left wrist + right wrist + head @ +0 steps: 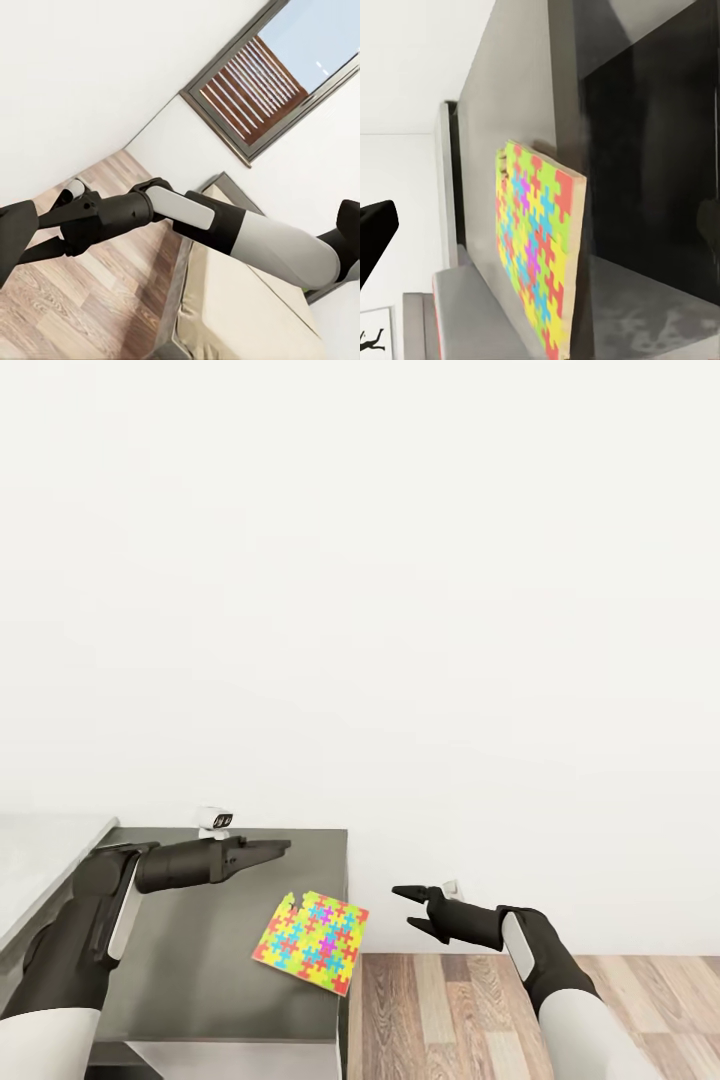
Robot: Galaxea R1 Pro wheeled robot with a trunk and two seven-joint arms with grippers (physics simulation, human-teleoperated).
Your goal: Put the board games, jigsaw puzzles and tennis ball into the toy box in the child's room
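One jigsaw puzzle (310, 942), a thin multicolour square, lies on the dark grey cabinet section (200, 950) of the table, its corner hanging over the right edge. The right wrist view shows the same jigsaw puzzle (536, 255) close up. My left gripper (283, 847) hovers above the cabinet top, behind the puzzle, and is open and empty. To the puzzle's right, my right gripper (405, 908) stands open over the floor, pointing at the puzzle. The left wrist view shows the right gripper (45, 232) and the cream bed (247, 315).
The pale grey table top (40, 855) adjoins the cabinet at the left. A small white device (215, 819) is mounted on my left gripper's wrist. A white wall rises behind, with wood-plank floor (450, 1010) at the right. A window (277, 75) is above the bed.
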